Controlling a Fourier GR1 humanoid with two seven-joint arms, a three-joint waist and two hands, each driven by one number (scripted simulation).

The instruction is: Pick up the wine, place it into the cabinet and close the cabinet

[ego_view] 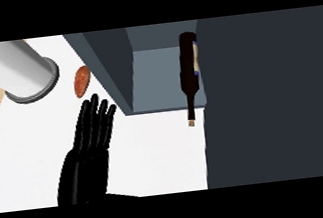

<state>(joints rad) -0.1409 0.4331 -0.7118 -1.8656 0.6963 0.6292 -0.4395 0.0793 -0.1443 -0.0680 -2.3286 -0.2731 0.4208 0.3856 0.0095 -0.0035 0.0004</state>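
Wine [191, 72] stands inside cabinet [163, 80], at twelve o'clock. Left hand [87, 149] at eight, fingers straight, holding nothing. Door [275, 98] at three, open. Placing looks done; next: swing door closed.

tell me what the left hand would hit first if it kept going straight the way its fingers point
Probably the reddish-brown oval item just beyond the left hand: the fingers point up and slightly right towards it. Height is unclear from this view, so it might pass over it and reach the cabinet's side wall.
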